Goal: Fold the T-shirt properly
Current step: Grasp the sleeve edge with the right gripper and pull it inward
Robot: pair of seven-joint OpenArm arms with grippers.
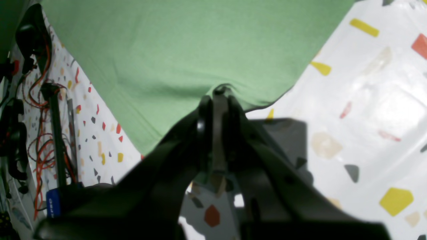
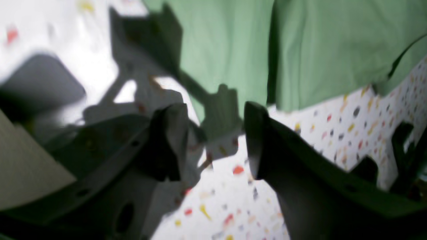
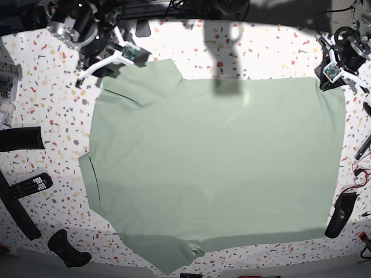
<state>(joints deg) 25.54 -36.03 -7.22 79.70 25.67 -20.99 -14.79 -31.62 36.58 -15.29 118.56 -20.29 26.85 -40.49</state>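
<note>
While the T-shirt [image 3: 214, 168] lies spread nearly flat across the speckled terrazzo-pattern table [image 3: 272, 52], filling most of the base view, the robot's two arms sit at the far corners, at about 10 and 2 o'clock. From the left wrist camera, the left gripper [image 1: 218, 96] has its jaws pressed together on a puckered bit of the shirt's edge, the green cloth [image 1: 186, 50] fanning out toward 12 o'clock beyond the fingertips. Seen from the right wrist camera, the right gripper [image 2: 217, 133] has its jaws parted with nothing between them, hanging over bare table just short of the cloth's edge [image 2: 317, 56], which lies toward 12 o'clock. One sleeve sticks out from the body at about 11 o'clock in the base view. A dark remote control [image 3: 32, 184] rests on the table at 9 o'clock, apart from the cloth.
</note>
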